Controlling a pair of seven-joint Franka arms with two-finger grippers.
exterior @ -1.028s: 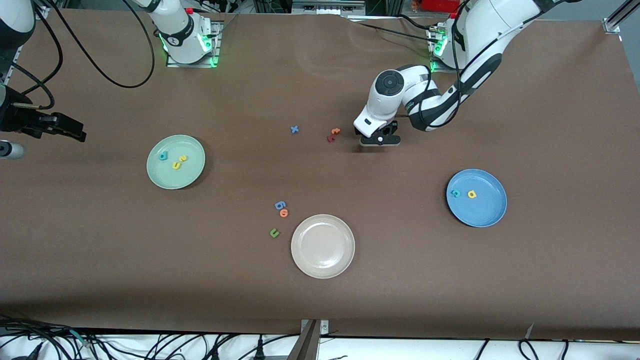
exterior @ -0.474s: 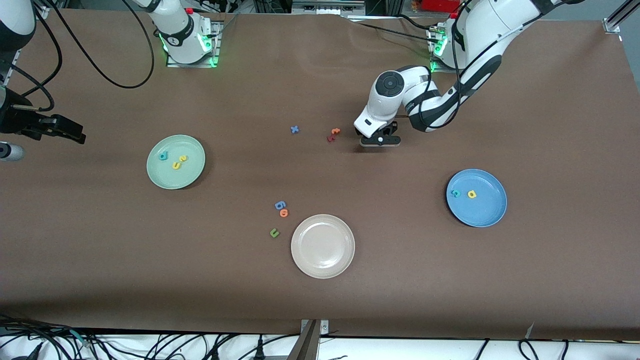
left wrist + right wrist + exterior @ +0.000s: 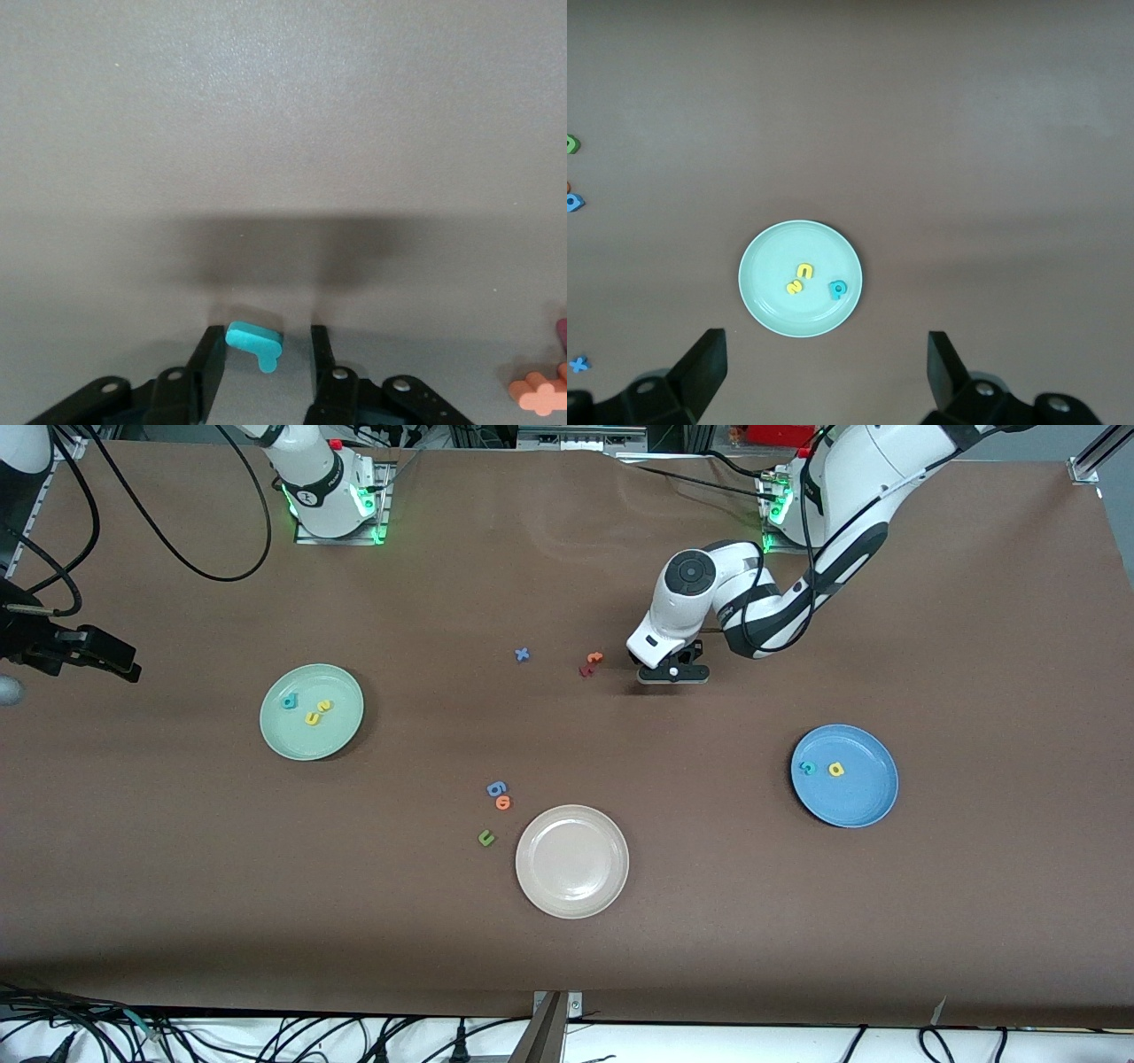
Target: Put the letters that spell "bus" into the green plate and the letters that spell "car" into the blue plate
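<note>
Left wrist view: flat foam teal r (image 3: 255, 341).

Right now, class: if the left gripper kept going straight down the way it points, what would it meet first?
The teal r, lying between the left gripper's fingers; right under it, the brown table.

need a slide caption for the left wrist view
Left gripper low over the brown table, fingers straddling the teal r; orange letter at the frame's edge.

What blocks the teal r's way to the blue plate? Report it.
Nothing visible does. The teal r sits between the left gripper fingers, and only bare table lies between there and the blue plate.
</note>
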